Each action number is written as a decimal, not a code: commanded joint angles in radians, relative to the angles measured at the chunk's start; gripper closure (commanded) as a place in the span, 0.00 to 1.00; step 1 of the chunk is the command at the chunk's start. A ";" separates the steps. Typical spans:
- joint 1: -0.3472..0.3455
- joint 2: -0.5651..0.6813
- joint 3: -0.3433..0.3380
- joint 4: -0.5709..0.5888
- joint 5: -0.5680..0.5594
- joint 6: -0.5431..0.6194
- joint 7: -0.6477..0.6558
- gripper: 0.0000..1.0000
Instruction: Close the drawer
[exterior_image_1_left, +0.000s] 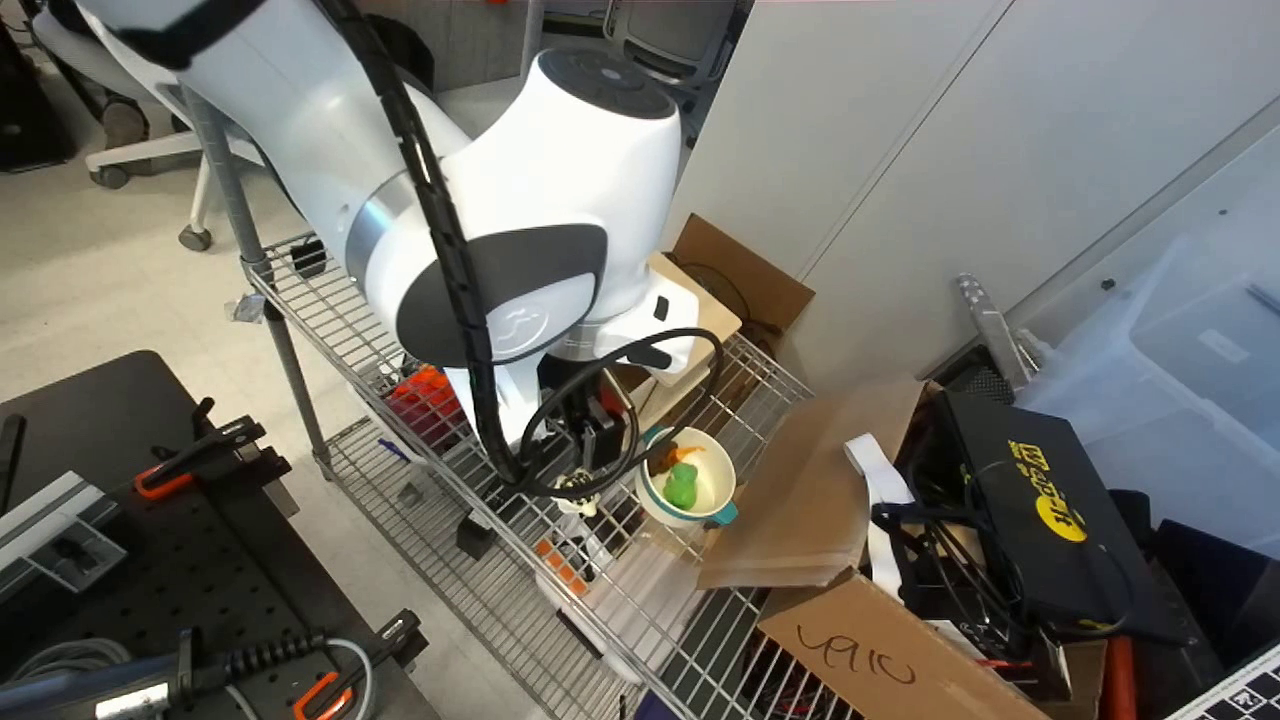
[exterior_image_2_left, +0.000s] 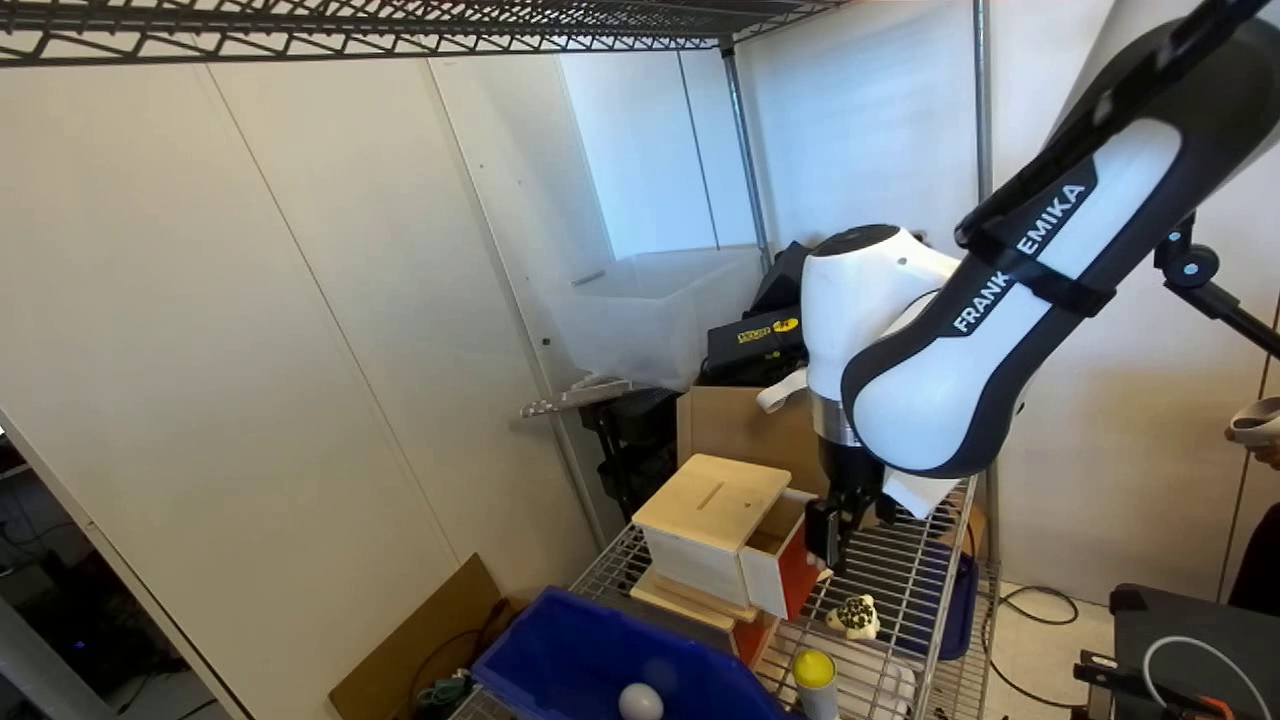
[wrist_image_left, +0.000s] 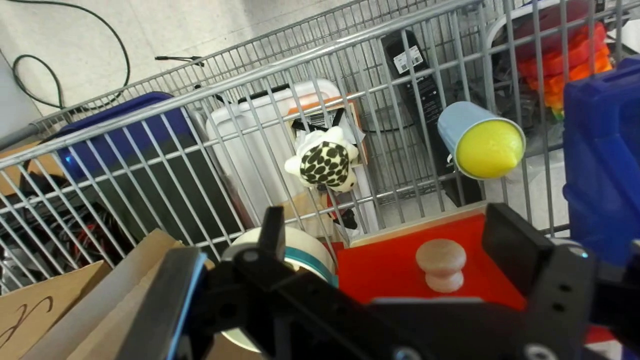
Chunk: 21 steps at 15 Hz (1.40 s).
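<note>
Wrist view: the claw (wrist_image_left: 392, 235) is seen with its two fingers set wide apart. Between them the red front of the drawer (wrist_image_left: 380, 267) is framed, together with its round wooden knob (wrist_image_left: 441, 265); whether the knob is touched cannot be told. In an exterior view the drawer is shown pulled out from the upper part of a small light-wood cabinet (exterior_image_2_left: 700, 505), its white side and hollow inside exposed. The cabinet is set on a wire shelf (exterior_image_2_left: 905, 570), and the claw is held pointing down just beside the red front. Another red front (exterior_image_2_left: 752, 640) is seen lower down, beneath the drawer.

Out in front of the drawer, a white toy turtle (exterior_image_2_left: 855, 617) with a dark-spotted shell is placed on the wires, and near it a pale-blue cup (wrist_image_left: 455, 122) with a yellow top is stood. Beside the cabinet, a blue bin (exterior_image_2_left: 565, 640) is seen with a white ball (exterior_image_2_left: 640, 702) inside. In an exterior view a white-and-teal bowl (exterior_image_1_left: 715, 472) is shown between the cabinet and an open cardboard box (exterior_image_1_left: 870, 640), with a green toy (exterior_image_1_left: 681, 487) contained in it. In the wrist view the bowl is partly hidden by the claw.
</note>
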 joint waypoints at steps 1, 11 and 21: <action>0.020 0.025 -0.014 0.047 -0.027 -0.038 0.035 0.00; 0.022 0.036 -0.008 0.075 -0.012 -0.045 0.040 0.00; 0.045 0.044 -0.010 0.104 -0.024 -0.049 0.057 0.00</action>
